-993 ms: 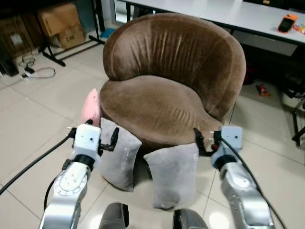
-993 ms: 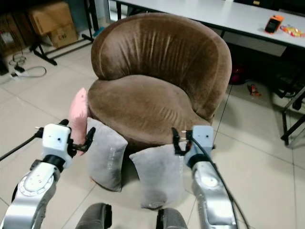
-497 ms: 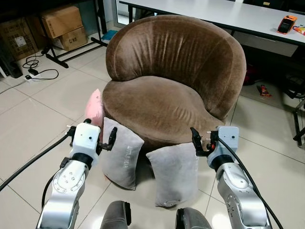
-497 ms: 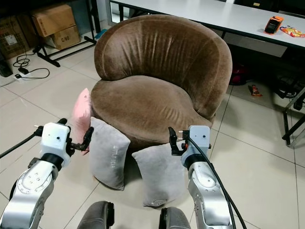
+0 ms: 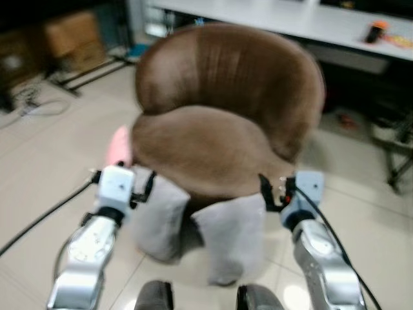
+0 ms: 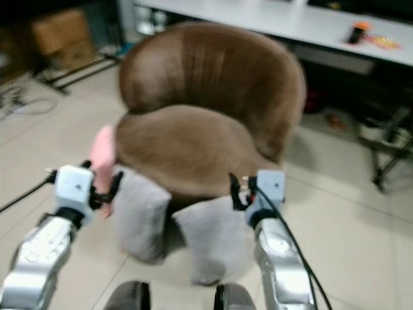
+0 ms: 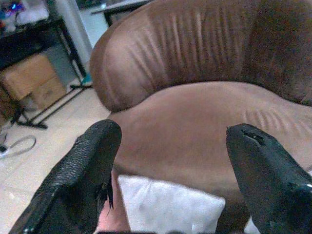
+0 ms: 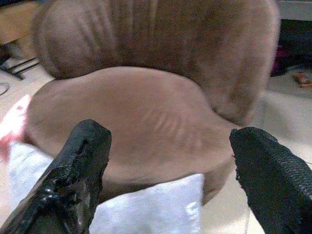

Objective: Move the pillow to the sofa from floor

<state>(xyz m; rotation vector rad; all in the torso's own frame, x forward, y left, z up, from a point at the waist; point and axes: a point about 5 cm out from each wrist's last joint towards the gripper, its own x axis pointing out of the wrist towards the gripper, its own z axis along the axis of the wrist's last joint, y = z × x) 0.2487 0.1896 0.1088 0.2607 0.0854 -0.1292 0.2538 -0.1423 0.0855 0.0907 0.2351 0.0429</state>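
In front of the sofa's seat edge, both grippers raised with jaws spread wide and nothing between them. Left gripper [image 7: 168,183] up over the left grey pillow [image 5: 158,216], black fingers [image 7: 78,180] framing the brown seat in the left wrist view, a corner of grey cloth and a sliver of pink below them. Right gripper [image 8: 168,183] level with the seat's front edge just above the right grey pillow [image 5: 232,236], fingertips [image 8: 78,170] either side of the seat cushion in the right wrist view, grey cloth low between them.

Two grey pillows standing upright on the tiled floor [image 5: 39,161], leaning against the front base of the sofa [image 5: 226,123], side by side and near each other. Soft, square, plain light grey cloth; details smeared by blur in the head views. Behind the left one, a pink pillow [image 5: 120,143] wedged on edge against the sofa's left flank, also on the floor.

Sofa round and tub-shaped, brown velvet, high curved back, seat holding no pillow. Beyond it, a long white table [image 5: 277,19] with a small orange object [image 5: 375,31] on top. Off to the left, cardboard boxes [image 5: 68,39] in the dark under a rack, and a cable [image 5: 32,106] loose on the tiles.
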